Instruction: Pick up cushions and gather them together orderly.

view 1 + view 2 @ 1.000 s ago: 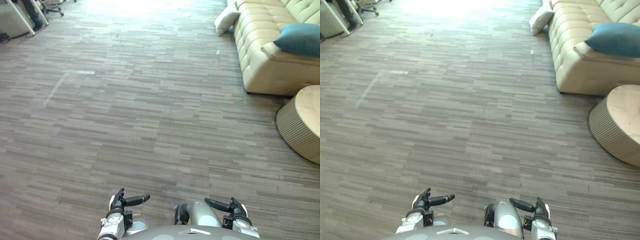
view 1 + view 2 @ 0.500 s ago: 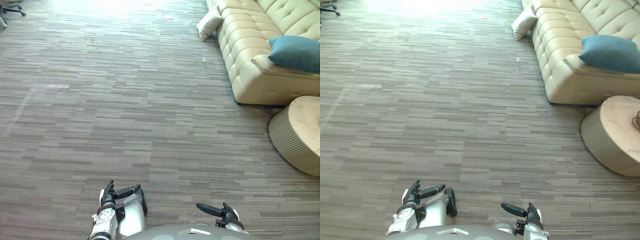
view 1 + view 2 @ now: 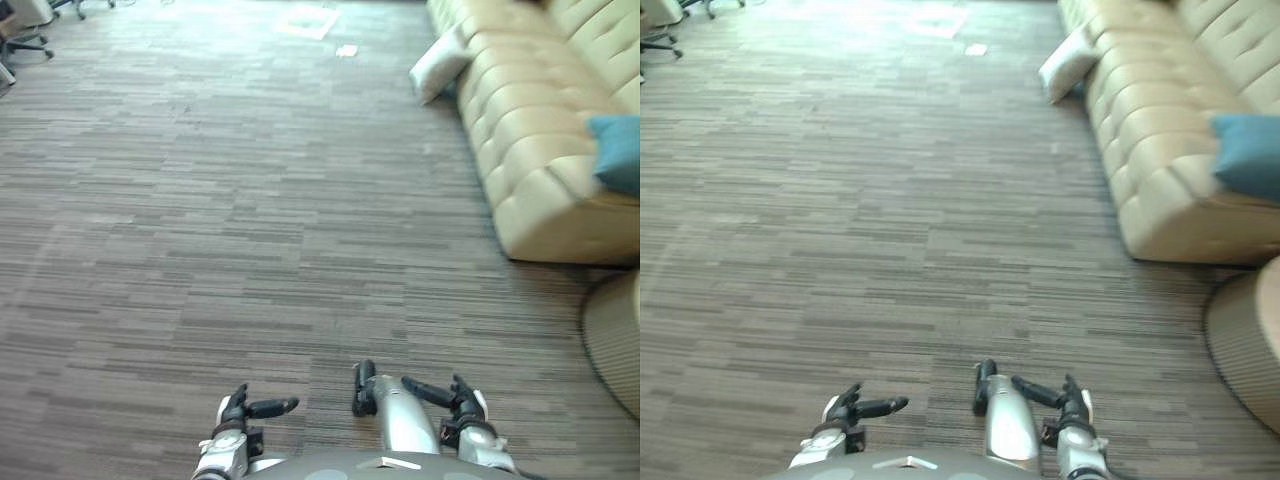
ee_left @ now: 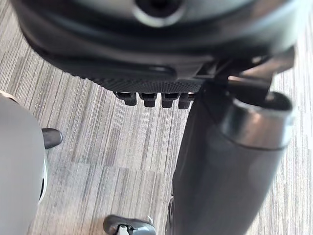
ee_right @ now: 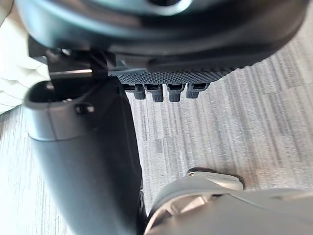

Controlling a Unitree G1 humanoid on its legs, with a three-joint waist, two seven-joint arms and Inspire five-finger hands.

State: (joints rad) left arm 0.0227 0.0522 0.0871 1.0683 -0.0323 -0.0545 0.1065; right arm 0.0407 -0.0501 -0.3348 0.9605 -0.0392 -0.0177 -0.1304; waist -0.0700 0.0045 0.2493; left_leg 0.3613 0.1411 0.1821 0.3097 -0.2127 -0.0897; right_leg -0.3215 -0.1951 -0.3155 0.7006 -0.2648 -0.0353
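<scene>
Grey carpeted floor (image 3: 250, 220) with cream sofa (image 3: 540, 130) at right. Teal cushion (image 3: 618, 165) lies on the seat; white cushion (image 3: 438, 68) leans on the floor at the sofa's far end, well apart. Left hand (image 3: 240, 410) and right hand (image 3: 455, 398) hang low, fingers straight, empty. Gathering appears not yet begun.

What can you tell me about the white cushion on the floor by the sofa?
The white cushion is a plump, soft-looking square of plain pale fabric. It stands tilted on the grey striped floor, leaning against the cream tufted sofa toward its far end, on the side facing the open floor. Its upper corner rests against the sofa. Nothing else touches it.
</scene>
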